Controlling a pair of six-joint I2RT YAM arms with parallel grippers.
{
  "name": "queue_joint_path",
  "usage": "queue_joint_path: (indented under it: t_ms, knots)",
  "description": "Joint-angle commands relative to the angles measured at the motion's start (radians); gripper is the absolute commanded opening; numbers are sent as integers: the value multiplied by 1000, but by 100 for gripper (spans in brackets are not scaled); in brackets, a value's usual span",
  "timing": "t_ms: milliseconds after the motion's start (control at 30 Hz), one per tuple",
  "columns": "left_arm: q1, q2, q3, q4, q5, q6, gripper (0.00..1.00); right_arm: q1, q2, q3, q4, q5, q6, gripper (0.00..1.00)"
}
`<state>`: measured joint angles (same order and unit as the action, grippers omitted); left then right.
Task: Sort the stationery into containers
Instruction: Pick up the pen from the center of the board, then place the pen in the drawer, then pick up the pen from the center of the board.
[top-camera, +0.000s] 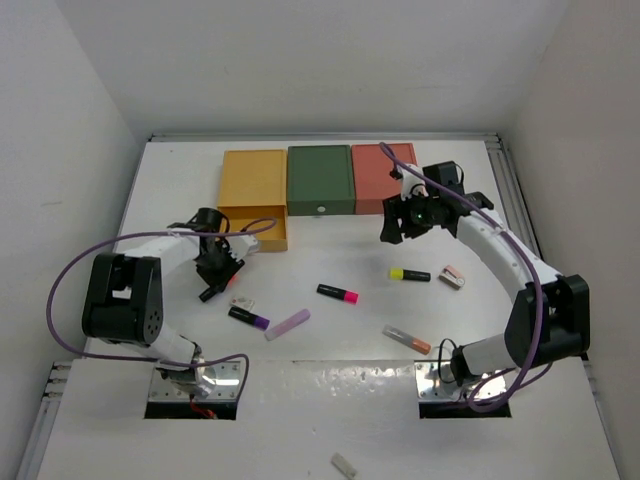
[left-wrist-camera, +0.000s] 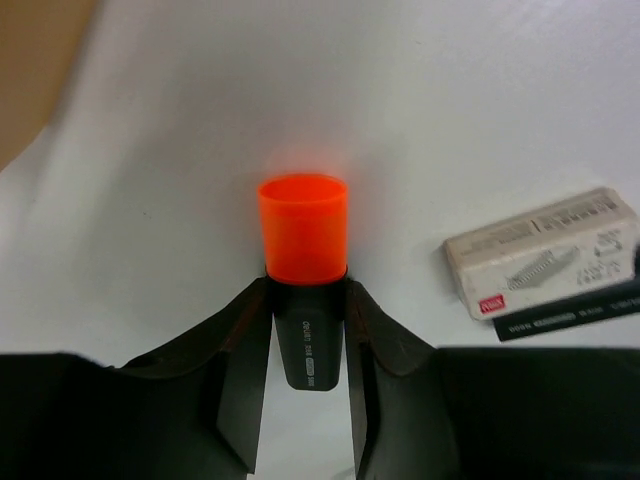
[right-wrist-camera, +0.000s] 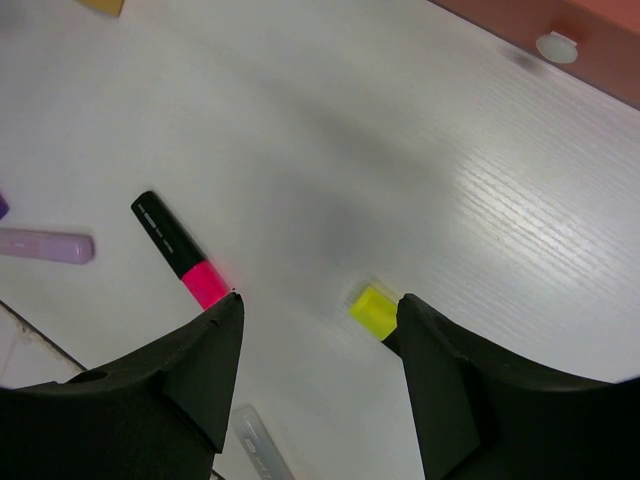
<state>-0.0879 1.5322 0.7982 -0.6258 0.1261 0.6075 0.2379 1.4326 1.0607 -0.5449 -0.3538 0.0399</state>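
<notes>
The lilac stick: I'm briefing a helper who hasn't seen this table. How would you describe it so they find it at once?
From the mustard yellow box at the back left of the table, come toward the near edge. The lilac stick lies just right of a purple-capped black marker. Unlike its neighbours, it is pale lilac all over, with no black body.

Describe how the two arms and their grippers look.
The left arm and right arm share white links, boxy black joints and looping purple cables. The left gripper and right gripper have matte black wedge-shaped fingers.
</notes>
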Motion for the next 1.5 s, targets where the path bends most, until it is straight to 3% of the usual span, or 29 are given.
queue_joint_path:
  t_ms: [0,100,200,233,367,567,700,933,1133,1267,1300,1333,1367,1467]
  knots:
    - [14,-85,13,-70,65,41,12,-14,-4,32,-3,-28,-31,62]
    - [7,-156,160,-267,176,93,6,-35,-11,7,-10,-30,-72,62]
    - [-15,-129,430,-420,262,192,3,-55,-14,-16,-15,-36,-97,62]
    - [-27,-85,560,-475,259,193,2,-60,-14,-21,-15,-39,-101,62]
    - [-94,58,802,-552,193,198,2,-77,6,-19,-27,-56,-107,62]
    - [-141,232,868,-536,95,262,2,-95,54,8,-59,-82,-114,62]
    - [-173,328,857,-493,38,276,10,-104,69,10,-55,-93,-104,62]
    - [-190,364,843,-388,-3,298,14,-107,97,9,-50,-108,-81,62]
    - [-188,349,845,-388,-5,304,48,-109,92,10,-52,-113,-75,63]
    - [-182,280,842,-405,36,296,55,-107,75,18,-66,-117,-72,63]
    - [-181,260,836,-413,64,298,65,-107,68,18,-67,-117,-75,63]
    - [-182,215,808,-425,72,299,66,-107,62,15,-67,-119,-74,63]
    - [-187,189,794,-436,81,305,85,-107,46,9,-73,-119,-72,63]
    - [-188,68,716,-500,174,363,83,-107,13,-8,-79,-120,-72,63]
